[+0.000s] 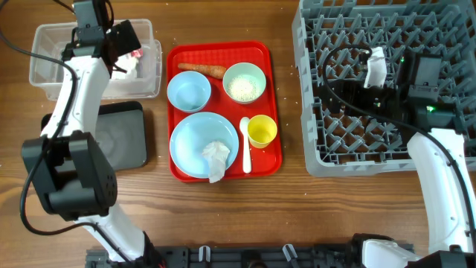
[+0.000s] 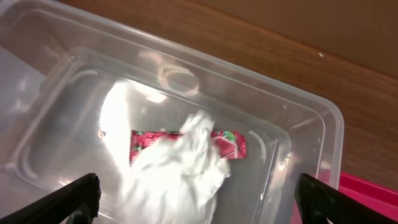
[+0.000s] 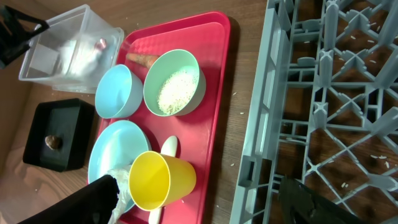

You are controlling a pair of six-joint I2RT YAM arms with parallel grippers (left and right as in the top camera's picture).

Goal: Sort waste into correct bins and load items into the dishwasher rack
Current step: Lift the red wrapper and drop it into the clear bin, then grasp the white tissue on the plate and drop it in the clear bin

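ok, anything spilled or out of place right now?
Yes: loose rice grains lie scattered among the bars of the rack, with a few specks on the table beside it, well away from the bowl that holds the rest of the rice. Otherwise nothing stands out.

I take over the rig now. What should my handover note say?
Left gripper: open above the clear tub. Right gripper: open, empty, above the rack.
Done: red wrapper and one napkin in the tub; brown lump in the black tray.
Left, all on the red tray: second napkin on the big plate, carrot, rice in the mint bowl, blue bowl, yellow cup, spoon. No dish in the rack yet.
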